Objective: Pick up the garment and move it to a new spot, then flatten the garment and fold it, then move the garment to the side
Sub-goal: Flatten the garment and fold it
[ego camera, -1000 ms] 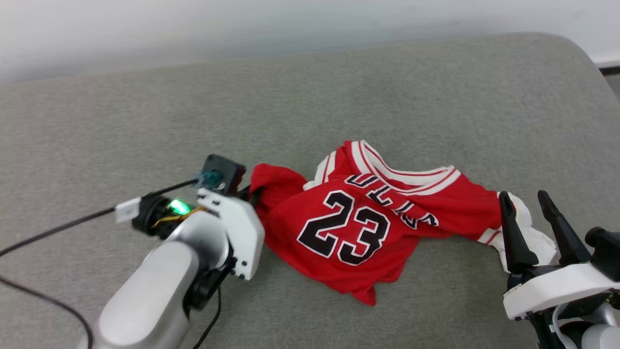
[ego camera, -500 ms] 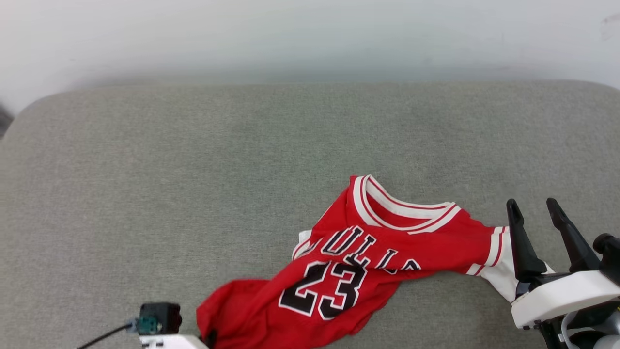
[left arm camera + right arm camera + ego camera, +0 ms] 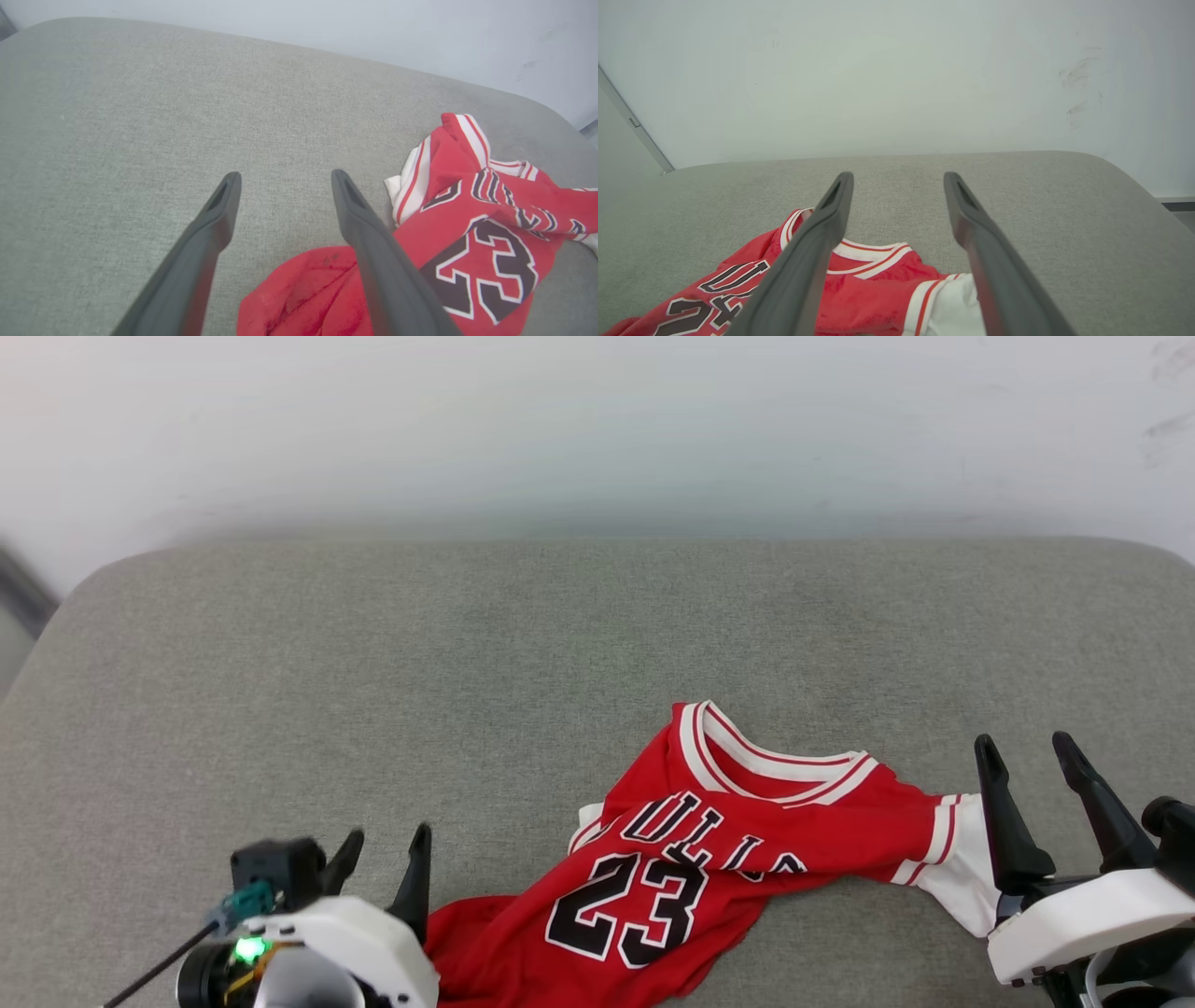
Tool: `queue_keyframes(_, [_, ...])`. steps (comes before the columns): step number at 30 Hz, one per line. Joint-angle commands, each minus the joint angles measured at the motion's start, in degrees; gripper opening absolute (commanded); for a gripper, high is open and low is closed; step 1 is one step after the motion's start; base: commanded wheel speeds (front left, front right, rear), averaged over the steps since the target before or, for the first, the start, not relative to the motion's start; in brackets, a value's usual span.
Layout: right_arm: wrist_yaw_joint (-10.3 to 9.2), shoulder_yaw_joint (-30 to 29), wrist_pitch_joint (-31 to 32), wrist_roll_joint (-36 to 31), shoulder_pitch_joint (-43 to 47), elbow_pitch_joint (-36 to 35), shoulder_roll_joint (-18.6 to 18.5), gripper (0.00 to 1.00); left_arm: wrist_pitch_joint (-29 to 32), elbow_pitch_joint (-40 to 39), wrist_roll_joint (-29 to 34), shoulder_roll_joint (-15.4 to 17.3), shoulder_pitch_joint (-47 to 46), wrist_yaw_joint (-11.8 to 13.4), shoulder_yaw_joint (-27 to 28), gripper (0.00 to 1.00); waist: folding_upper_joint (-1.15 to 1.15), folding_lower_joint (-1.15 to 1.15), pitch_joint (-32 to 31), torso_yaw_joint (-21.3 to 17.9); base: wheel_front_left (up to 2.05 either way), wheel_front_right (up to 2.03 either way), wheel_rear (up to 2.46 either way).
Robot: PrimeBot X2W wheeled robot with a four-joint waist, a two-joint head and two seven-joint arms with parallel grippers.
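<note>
With the jersey [image 3: 709,859] lying rumpled, number up, near the cushion's [image 3: 467,663] front edge between the left pincer [image 3: 387,835] and right pincer [image 3: 1023,742], both wide and empty, flattening likely goes best by pinching hem and sleeve, then drawing them gently apart.

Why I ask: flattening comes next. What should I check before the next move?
1. The left claw open, nothing held: ok.
2. The right claw open: ok.
3. The red jersey lying flat: not ok, hem bunched near the left claw, body creased.
4. The number 23 facing up: ok.
5. The white sleeve clear of the right claw: cannot tell, partly hidden behind it.
6. Bare grey cushion beyond the collar for spreading: ok.
</note>
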Motion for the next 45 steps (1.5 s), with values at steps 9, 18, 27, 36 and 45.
queue_keyframes(9, [-0.04, 0.0, 0.4, 0.4, -1.0, -0.8, 0.1, 1.0, 5.0, 1.3, 0.8, -0.4, -13.3, -5.9, -3.7, 1.0, 0.0, 0.0, 2.5, -2.7, 0.0, 0.0, 0.0])
queue_keyframes(18, [-0.04, 0.6, -0.8, 1.6, -3.3, 0.3, 0.1, 1.0, 16.7, 10.0, -0.7, -1.8, -23.9, -13.3, -10.5, 1.0, 0.0, 0.0, 8.7, -6.7, 0.0, 0.0, 0.0])
queue_keyframes(27, [-0.04, 0.7, -2.6, 2.3, -5.1, 2.8, 0.1, 1.0, 27.2, 20.6, -0.1, -1.1, -26.8, -17.0, -16.6, 1.0, 0.0, 0.0, 12.1, -8.1, 0.0, 0.0, 0.0])
queue_keyframes(36, [-0.04, 0.8, -3.4, 3.0, -5.4, 4.6, 0.1, 1.0, 23.5, 22.5, 1.6, -1.6, -28.1, -16.5, -16.8, 0.0, 0.0, 0.0, 11.7, -7.5, 0.0, 0.0, 0.0])
queue_keyframes(45, [-0.04, 0.2, -2.8, 2.8, -4.6, 5.0, 0.1, 1.0, 14.4, 15.8, 2.0, 2.3, -25.1, -8.5, -9.6, 0.0, 0.0, 0.0, 9.6, -4.4, 0.0, 0.0, 0.0])
